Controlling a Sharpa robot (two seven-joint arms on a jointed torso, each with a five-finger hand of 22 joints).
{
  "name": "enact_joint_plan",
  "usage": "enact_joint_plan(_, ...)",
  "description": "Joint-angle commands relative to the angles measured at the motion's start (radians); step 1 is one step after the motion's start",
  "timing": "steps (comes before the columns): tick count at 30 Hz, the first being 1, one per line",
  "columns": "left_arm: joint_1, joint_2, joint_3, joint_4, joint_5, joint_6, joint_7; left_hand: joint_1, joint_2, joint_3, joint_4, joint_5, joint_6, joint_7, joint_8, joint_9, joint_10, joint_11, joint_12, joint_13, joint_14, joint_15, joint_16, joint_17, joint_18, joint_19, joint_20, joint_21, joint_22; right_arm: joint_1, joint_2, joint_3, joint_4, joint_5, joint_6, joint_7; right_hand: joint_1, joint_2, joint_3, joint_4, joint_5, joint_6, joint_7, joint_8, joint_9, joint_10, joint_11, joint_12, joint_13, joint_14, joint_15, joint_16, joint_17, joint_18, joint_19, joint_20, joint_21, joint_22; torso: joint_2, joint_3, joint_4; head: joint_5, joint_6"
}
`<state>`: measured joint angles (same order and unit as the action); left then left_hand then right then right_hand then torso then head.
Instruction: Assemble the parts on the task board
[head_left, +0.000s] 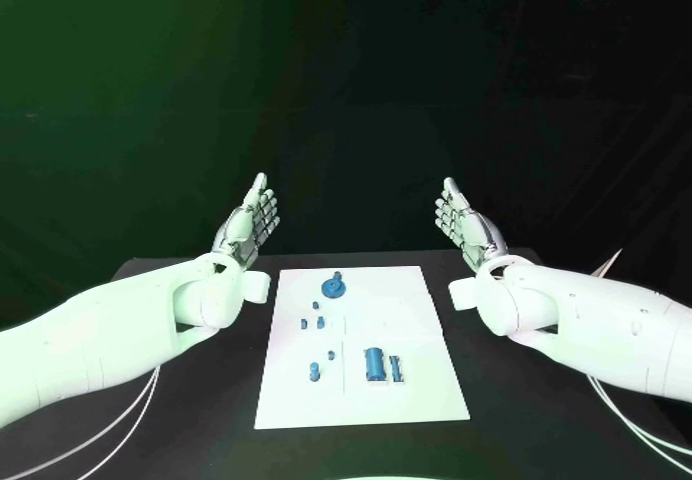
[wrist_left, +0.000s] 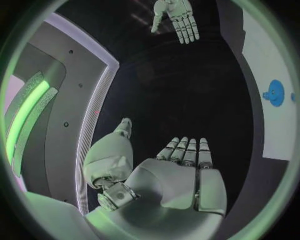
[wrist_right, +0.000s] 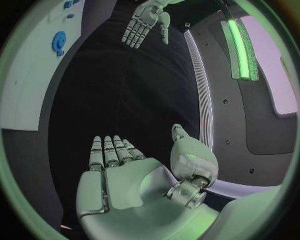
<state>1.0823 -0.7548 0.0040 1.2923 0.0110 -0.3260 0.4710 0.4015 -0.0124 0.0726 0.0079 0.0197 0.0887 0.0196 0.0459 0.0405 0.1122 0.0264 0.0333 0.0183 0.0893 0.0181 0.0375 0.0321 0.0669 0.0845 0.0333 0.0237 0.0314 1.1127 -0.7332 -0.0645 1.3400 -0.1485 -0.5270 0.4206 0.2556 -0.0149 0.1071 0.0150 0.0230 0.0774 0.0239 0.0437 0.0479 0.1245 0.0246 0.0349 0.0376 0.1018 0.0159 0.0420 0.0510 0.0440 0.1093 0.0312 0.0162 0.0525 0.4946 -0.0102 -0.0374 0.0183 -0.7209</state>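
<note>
Head view of a black table (head_left: 173, 440) with the white task board (head_left: 418, 300) lying flat at its middle, long side running near to far. The left hand (head_left: 251, 226) and the right hand (head_left: 467, 224) are raised beyond the board's far corners, well apart from it and from each other, palms turned inward, fingers straight and close together, holding nothing. On the board lie the blue parts: a round disc-shaped part (head_left: 335, 289) toward the far end; three small parts (head_left: 312, 323) at mid-board; and, toward the near end, a larger cylindrical part (head_left: 375, 364) with a slimmer part (head_left: 397, 368) just to its right and two small parts (head_left: 316, 372) to its left. The left wrist view shows the left hand (wrist_left: 181, 172) flat and empty; the right wrist view shows the right hand (wrist_right: 119, 172) likewise.
</note>
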Motion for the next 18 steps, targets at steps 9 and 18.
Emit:
enact_joint_plan(9, -0.025, -0.019, -0.003, 0.211, -0.009, -0.339, 0.038, -0.402, 0.012, -0.073, -0.008, -0.02, -0.089, -0.02, -0.046, -0.04, -0.112, -0.026, -0.033, -0.018, -0.089, -0.018, -0.037, -0.032, -0.067, -0.085, -0.033, -0.024, -0.031, -0.059, -0.044, 0.06, 0.216, 0.14, -0.228, 0.094, -0.256, 0.015, -0.107, -0.015, -0.023, -0.077, -0.024, -0.044, -0.048, -0.125, -0.025, -0.035, -0.038, -0.102, -0.016, -0.042, -0.051, -0.044, -0.109, -0.031, -0.016, -0.053, 0.048, 0.0099, 0.0363, -0.018, 0.117)
enact_joint_plan(18, -0.032, -0.025, -0.004, 0.277, -0.011, -0.443, 0.049, -0.402, 0.012, -0.073, -0.008, -0.02, -0.089, -0.02, -0.046, -0.04, -0.112, -0.026, -0.033, -0.018, -0.089, -0.018, -0.037, -0.032, -0.067, -0.085, -0.033, -0.024, -0.031, -0.063, -0.047, 0.065, 0.23, 0.148, -0.243, 0.099, -0.256, 0.015, -0.107, -0.015, -0.023, -0.077, -0.024, -0.044, -0.048, -0.125, -0.025, -0.035, -0.038, -0.102, -0.016, -0.042, -0.051, -0.044, -0.109, -0.031, -0.016, -0.053, 0.05, 0.0102, 0.0374, -0.018, 0.121)
